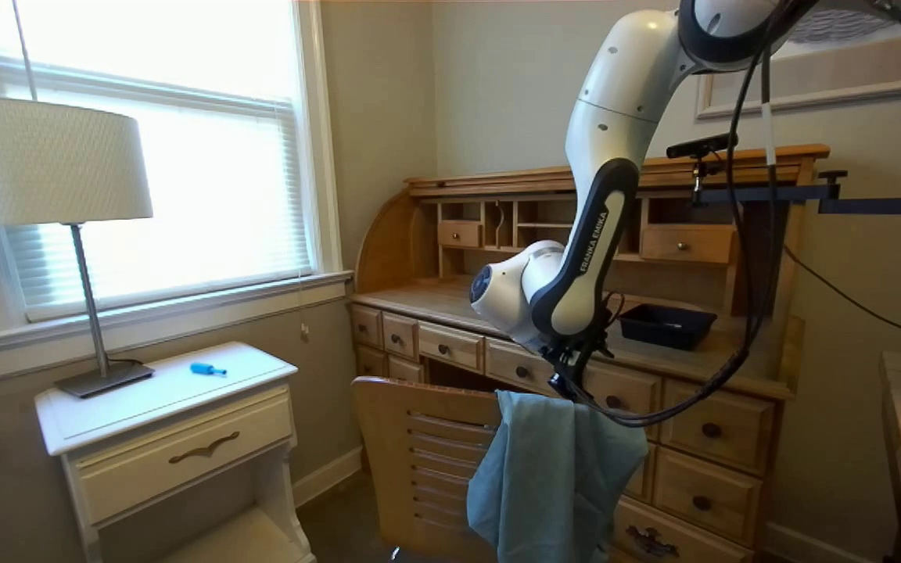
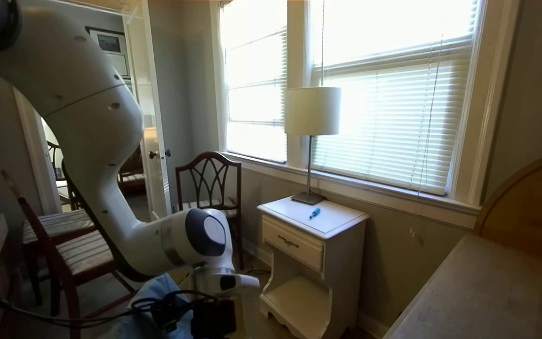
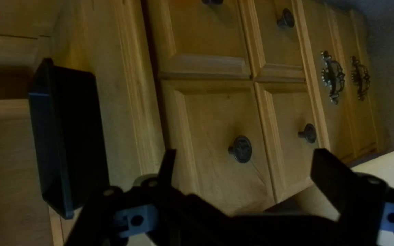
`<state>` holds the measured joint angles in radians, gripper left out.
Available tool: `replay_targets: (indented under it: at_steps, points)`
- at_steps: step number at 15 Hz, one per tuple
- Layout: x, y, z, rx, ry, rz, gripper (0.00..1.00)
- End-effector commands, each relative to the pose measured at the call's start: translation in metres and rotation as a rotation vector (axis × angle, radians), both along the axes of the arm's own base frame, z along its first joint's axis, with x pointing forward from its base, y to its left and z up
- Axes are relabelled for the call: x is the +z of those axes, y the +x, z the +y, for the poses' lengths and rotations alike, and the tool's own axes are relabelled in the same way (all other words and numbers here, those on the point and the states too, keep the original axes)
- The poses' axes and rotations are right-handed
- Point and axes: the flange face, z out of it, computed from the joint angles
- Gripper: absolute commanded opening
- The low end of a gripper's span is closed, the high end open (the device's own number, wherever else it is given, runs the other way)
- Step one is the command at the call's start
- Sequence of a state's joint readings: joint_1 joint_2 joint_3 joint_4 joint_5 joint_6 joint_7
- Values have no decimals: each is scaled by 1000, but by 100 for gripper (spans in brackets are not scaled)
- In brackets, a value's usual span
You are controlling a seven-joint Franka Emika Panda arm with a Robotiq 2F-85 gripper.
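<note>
While my gripper point(image 3: 244, 157) faces a dark drawer knob point(image 3: 242, 149), jaws spread wide, a black tray point(image 3: 80, 136) sits on the desk point(image 3: 121, 102) and blue cloth point(image 1: 548, 477) drapes the chair point(image 1: 386, 461).

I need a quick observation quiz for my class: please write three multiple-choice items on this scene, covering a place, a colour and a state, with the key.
1. Where is the black bin?
A. On the white nightstand
B. On the wooden desk
C. On the floor

2. What colour is the cloth over the chair back?
A. Red
B. Yellow
C. Blue

3. How does the gripper stand?
A. Open
B. Shut on the black bin
C. Shut on a drawer knob

Key:
1: B, an exterior view shows it resting there.
2: C, it looks blue in both exterior views.
3: A, the wrist view shows its fingers spread apart, gripping nothing.
</note>
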<state>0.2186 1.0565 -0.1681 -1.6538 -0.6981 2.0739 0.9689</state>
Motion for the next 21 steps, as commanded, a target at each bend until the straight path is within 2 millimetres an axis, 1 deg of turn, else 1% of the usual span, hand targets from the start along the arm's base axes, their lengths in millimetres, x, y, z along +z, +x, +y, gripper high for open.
replay_targets:
  at_steps: [1,4,6,9,11,13,14,17,18,21]
  points:
    - [-40,17,12,90,-18,13,100]
    - [-67,18,13,124,-28,66,100]
    - [-83,17,8,139,-72,108,100]
    - [-99,16,-2,157,-162,151,100]
    - [-108,17,-3,167,-195,165,100]
    - [-110,19,-3,124,-200,177,100]
    - [-103,11,-5,126,-174,158,100]
    - [-106,16,-4,122,-193,159,100]
    - [-105,16,-6,127,-214,148,100]
    - [-113,15,-12,125,-243,143,100]
